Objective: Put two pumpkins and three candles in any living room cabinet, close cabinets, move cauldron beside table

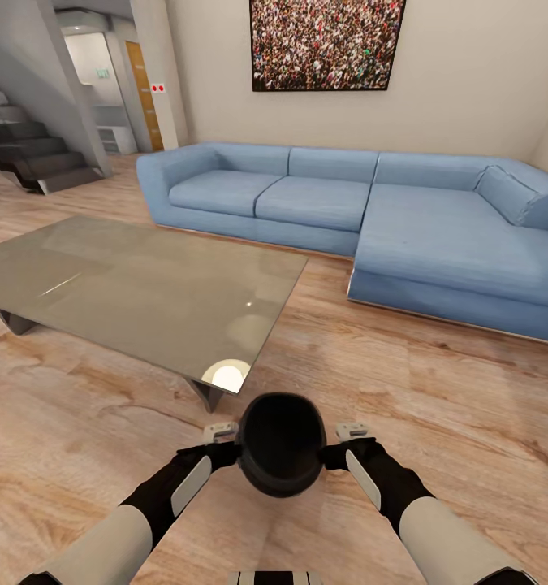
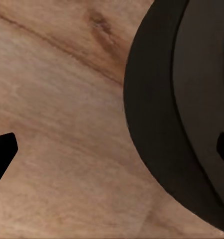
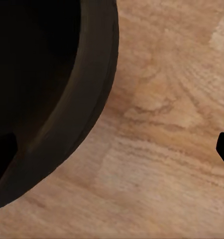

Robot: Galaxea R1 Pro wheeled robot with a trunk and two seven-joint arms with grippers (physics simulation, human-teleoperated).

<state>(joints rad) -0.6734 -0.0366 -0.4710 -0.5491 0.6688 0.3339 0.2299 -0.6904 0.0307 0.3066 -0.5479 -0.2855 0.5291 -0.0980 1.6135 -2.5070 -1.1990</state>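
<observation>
Partly hidden: fingers point(image 1: 235, 457) behind black cauldron point(image 1: 281, 443) rim.

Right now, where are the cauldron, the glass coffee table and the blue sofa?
cauldron point(image 1: 281, 443): head view, on its dark open mouth, between the two arms.
glass coffee table point(image 1: 144, 284): head view, on a bare part of the glass top.
blue sofa point(image 1: 314, 203): head view, on a seat cushion.

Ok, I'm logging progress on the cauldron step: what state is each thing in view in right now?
cauldron: upright, empty-looking, standing between both claws on the wood floor, near the table's corner.
left claw: at the cauldron's left side; grip unclear.
right claw: at the cauldron's right side; grip unclear.
glass table: standing, top bare.
blue sofa: nothing on it.
</observation>
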